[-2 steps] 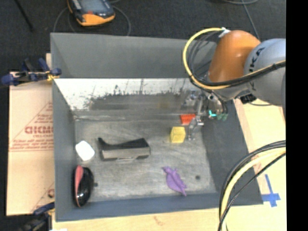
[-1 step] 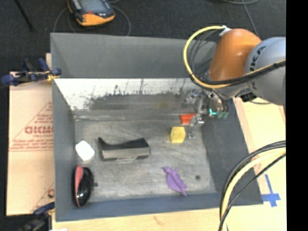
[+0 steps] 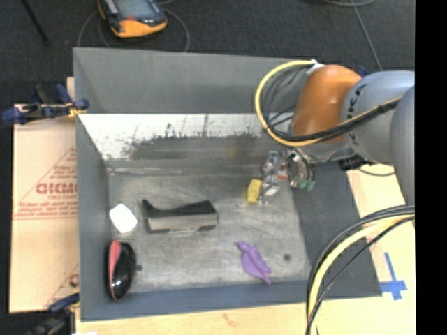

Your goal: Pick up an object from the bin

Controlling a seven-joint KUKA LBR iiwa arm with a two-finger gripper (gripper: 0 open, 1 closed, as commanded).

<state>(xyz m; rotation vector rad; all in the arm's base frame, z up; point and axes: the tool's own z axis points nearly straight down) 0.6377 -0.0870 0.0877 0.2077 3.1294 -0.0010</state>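
Gripper (image 3: 274,176) is seen just beside a small yellow block (image 3: 254,191), bin (image 3: 181,260) mid-right; open or closed cannot be told. Block could be knocked away by off-centre closure.

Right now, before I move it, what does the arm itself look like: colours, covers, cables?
The silver-grey rounded arm carries a glossy orange domed cover at its wrist. A yellow cable loops around that cover, with black cables running alongside. The small metallic gripper has green and red wiring bits beside it.
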